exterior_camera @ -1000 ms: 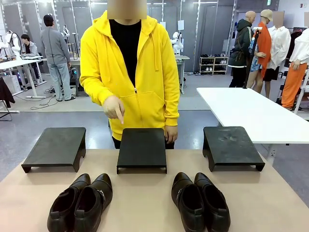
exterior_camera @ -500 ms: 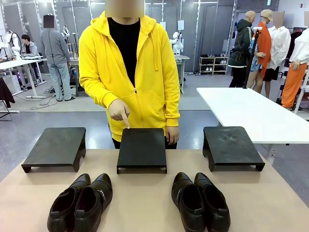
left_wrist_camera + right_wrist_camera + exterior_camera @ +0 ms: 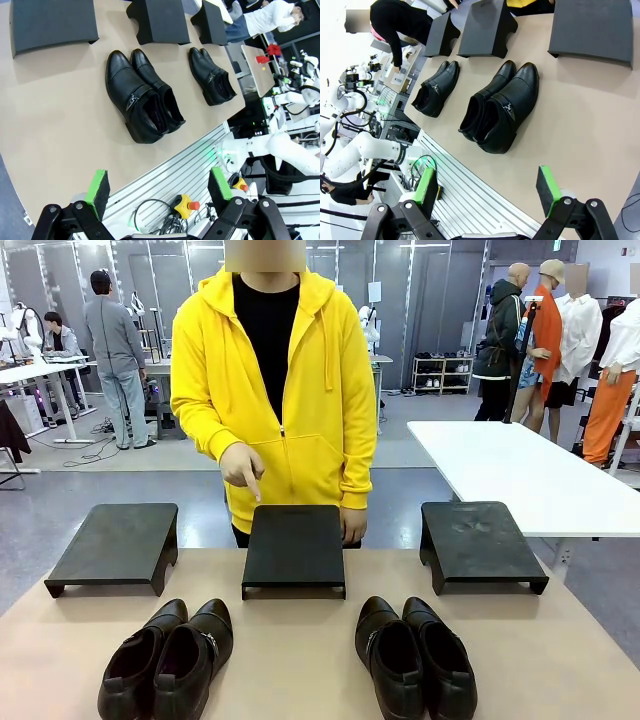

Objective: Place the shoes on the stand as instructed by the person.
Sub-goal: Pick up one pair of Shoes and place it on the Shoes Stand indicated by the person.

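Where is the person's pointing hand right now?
In the front view, the pointing hand hovers over the far left corner of the middle stand, in front of the yellow hoodie.

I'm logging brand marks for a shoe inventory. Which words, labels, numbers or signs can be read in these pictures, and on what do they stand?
No text can be read anywhere.
shoes: metal buckles, no legible brand or size.
stands: plain black, no label.
yellow hoodie: no print.
white sheet on the far wall: too small to read.
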Tool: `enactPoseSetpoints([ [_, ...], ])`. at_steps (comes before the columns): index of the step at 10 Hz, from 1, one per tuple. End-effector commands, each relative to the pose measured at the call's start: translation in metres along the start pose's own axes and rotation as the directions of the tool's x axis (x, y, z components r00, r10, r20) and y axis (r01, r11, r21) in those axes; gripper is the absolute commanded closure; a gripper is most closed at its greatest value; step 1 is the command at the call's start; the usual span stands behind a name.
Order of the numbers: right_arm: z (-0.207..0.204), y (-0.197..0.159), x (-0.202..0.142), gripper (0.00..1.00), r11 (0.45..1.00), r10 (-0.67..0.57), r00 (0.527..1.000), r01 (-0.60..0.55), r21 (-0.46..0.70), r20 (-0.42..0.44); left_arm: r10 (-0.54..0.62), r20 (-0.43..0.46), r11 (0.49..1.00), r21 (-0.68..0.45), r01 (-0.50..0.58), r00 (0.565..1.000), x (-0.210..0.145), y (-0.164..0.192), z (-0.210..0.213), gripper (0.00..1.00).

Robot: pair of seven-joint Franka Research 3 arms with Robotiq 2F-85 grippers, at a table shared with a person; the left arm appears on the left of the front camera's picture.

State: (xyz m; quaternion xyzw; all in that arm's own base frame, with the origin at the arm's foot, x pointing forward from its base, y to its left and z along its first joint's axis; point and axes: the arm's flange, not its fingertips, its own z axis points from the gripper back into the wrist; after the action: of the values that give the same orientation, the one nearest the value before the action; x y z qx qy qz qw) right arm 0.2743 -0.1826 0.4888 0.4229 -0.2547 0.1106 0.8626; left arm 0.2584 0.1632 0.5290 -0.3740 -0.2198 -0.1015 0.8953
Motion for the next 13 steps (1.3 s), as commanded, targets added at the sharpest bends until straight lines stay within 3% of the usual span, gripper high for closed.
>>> enactPoseSetpoints([
  [1, 0.001, -0.001, 0.000, 0.00, 1.000, 0.011, 1.000, -0.011, 0.011, 0.010, 0.000, 0.000, 1.000, 0.000, 0.000, 1.000, 0.000, 0.000, 0.000, 0.00],
  [3, 0.001, -0.001, 0.000, 0.00, 1.000, 0.011, 1.000, -0.011, 0.011, 0.010, -0.039, -0.113, 0.995, 0.083, 0.049, 0.993, 0.035, -0.046, -0.014, 0.00],
  [6, 0.001, -0.001, 0.000, 0.00, 1.000, 0.011, 1.000, -0.011, 0.011, 0.010, -0.040, -0.317, 0.976, 0.192, 0.105, 0.948, 0.081, -0.114, -0.058, 0.00],
  [8, 0.001, -0.001, 0.000, 0.00, 1.000, 0.011, 1.000, -0.011, 0.011, 0.010, 0.031, -0.420, 0.952, 0.289, 0.101, 0.907, 0.103, -0.168, -0.097, 0.00],
  [10, 0.001, -0.001, 0.000, 0.00, 1.000, 0.011, 1.000, -0.011, 0.011, 0.010, 0.081, -0.479, 0.890, 0.430, 0.153, 0.874, 0.114, -0.214, -0.138, 0.00],
  [13, 0.001, -0.001, 0.000, 0.00, 1.000, 0.011, 1.000, -0.011, 0.011, 0.010, 0.174, -0.524, 0.800, 0.570, 0.191, 0.834, 0.115, -0.242, -0.204, 0.00],
])
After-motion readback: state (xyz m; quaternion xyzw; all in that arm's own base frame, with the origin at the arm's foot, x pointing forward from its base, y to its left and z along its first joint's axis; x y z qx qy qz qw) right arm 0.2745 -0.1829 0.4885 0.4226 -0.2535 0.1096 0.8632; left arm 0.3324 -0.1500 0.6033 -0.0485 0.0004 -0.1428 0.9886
